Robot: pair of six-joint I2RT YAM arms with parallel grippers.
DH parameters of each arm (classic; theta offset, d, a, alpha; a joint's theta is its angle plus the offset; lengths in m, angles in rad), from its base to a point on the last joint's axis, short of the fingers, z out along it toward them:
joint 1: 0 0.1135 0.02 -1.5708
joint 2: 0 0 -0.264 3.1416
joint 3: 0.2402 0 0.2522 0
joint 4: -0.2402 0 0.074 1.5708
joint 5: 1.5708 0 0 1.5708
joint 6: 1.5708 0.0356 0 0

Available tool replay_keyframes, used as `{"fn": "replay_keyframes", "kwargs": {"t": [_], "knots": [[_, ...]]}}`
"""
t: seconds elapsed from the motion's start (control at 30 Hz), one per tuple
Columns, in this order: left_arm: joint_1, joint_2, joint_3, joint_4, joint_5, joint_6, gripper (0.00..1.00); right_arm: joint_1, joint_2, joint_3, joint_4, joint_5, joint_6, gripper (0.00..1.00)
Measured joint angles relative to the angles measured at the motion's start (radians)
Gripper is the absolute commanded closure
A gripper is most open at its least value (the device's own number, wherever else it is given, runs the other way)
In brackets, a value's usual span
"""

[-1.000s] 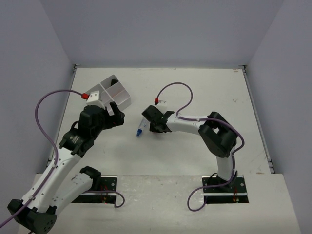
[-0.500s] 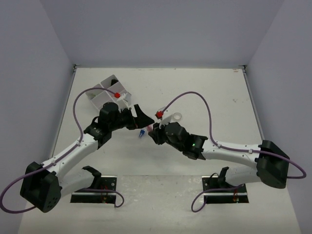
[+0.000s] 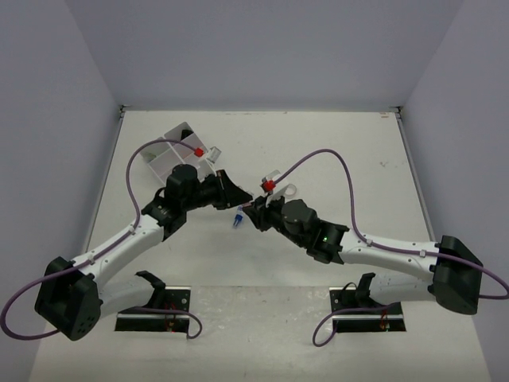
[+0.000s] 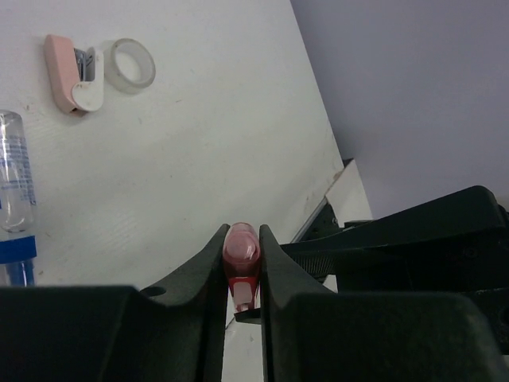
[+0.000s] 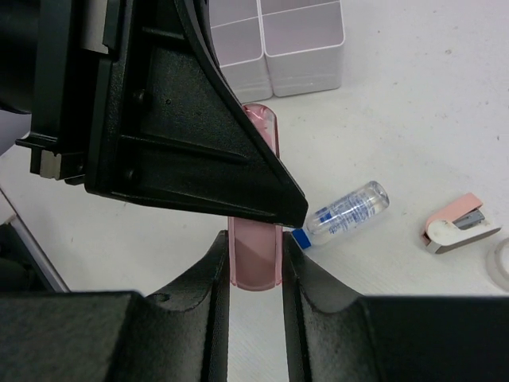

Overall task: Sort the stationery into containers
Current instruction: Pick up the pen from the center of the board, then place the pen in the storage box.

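Note:
A stubby pink highlighter [image 5: 255,253] hangs above the table, gripped from both ends. My right gripper [image 5: 254,239] is shut on its lower body. My left gripper [image 4: 241,237] is shut on its other end, where the rounded pink tip [image 4: 241,253] shows between the jaws. In the top view the two grippers meet nose to nose, left [image 3: 235,196] and right [image 3: 251,210]. The white four-compartment tray [image 3: 171,151] stands behind the left arm; its near wall [image 5: 302,60] shows in the right wrist view.
A clear tube with a blue cap [image 5: 343,213] [image 3: 237,220] lies on the table under the grippers. A pink and white stapler-like item [image 4: 71,73] and a clear tape roll [image 4: 132,65] lie side by side beyond it.
The left arm swung from the tray to the middle and closed its open jaws on the pink highlighter. The right arm shifted, still holding the highlighter.

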Motion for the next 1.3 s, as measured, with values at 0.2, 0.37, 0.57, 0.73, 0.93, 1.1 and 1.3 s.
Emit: {"fn": "replay_keyframes", "kwargs": {"t": [0.2, 0.37, 0.57, 0.73, 0.93, 1.1, 1.3], "knots": [[-0.012, 0.061, 0.209, -0.182, -0.244, 0.121, 1.00, 0.001, -0.001, -0.008, 0.002, 0.061, 0.005, 0.01], [0.022, 0.189, 0.454, -0.272, -0.702, 0.213, 1.00, -0.021, -0.014, -0.034, -0.058, 0.129, 0.047, 0.01], [0.199, 0.481, 0.674, -0.314, -0.977, 0.243, 1.00, -0.046, -0.048, -0.074, -0.108, 0.167, 0.081, 0.01], [0.236, 0.649, 0.738, -0.338, -1.082, 0.270, 1.00, -0.091, -0.079, -0.095, -0.116, 0.168, 0.106, 0.01], [0.231, 0.706, 0.744, -0.337, -1.139, 0.283, 1.00, -0.125, -0.086, -0.098, -0.117, 0.147, 0.126, 0.01], [0.232, 0.728, 0.742, -0.309, -1.165, 0.283, 0.90, -0.127, -0.096, -0.103, -0.119, 0.131, 0.129, 0.01], [0.232, 0.771, 0.736, -0.284, -1.188, 0.283, 0.51, -0.132, -0.107, -0.111, -0.122, 0.120, 0.129, 0.01]]}}
